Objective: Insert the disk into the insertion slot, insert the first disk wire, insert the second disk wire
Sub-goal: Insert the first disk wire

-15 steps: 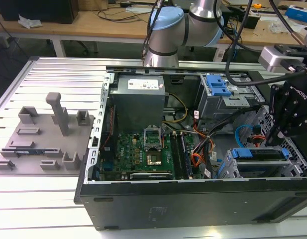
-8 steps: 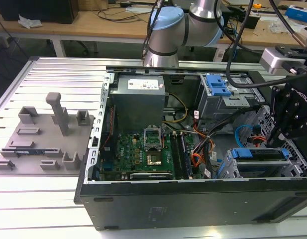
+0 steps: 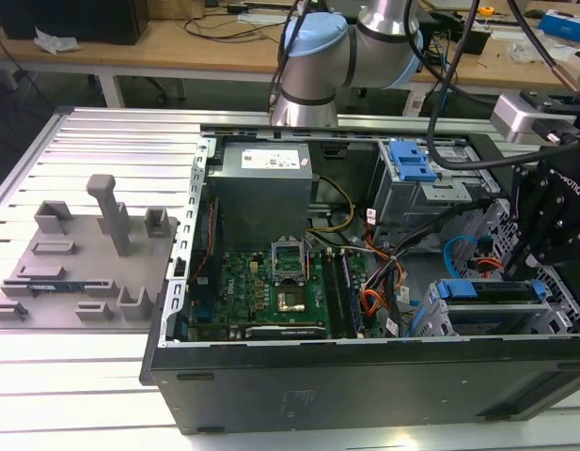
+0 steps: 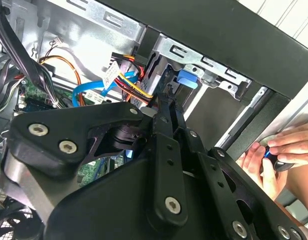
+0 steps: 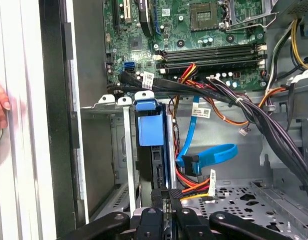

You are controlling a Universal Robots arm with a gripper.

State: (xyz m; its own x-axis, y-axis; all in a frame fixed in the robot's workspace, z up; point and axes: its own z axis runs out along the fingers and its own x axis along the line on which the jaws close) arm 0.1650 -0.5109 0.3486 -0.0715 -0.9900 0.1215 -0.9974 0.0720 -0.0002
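Disk (image 5: 154,167), in its blue carrier, stands on edge inside the insertion slot (image 5: 125,160), the low perforated cage in the case's corner, at the near wall on the exterior view's right. It looks most of the way into the bay. Full seating can't be judged.

Gripper (image 5: 168,197): fingers drawn together with almost no gap, tips at the disk's outer end. Reads as a grasp on the power wire's plug, not a push. The second wrist view shows the same convergence at the gripper (image 4: 168,102), just short of the blue carrier tab.

Wires loose: the blue data wire (image 5: 213,154) loops beside the cage, its plug hanging free near the disk. The power wire (image 5: 196,187), red, yellow and black strands, runs up to the gripper's fingertips, its plug held there. Neither looks plugged in; both are within easy reach of the disk's end.

A person's hand (image 4: 271,160) rests outside the case (image 3: 365,376) wall, holding something small. The motherboard (image 5: 193,25) lies beyond the cage.
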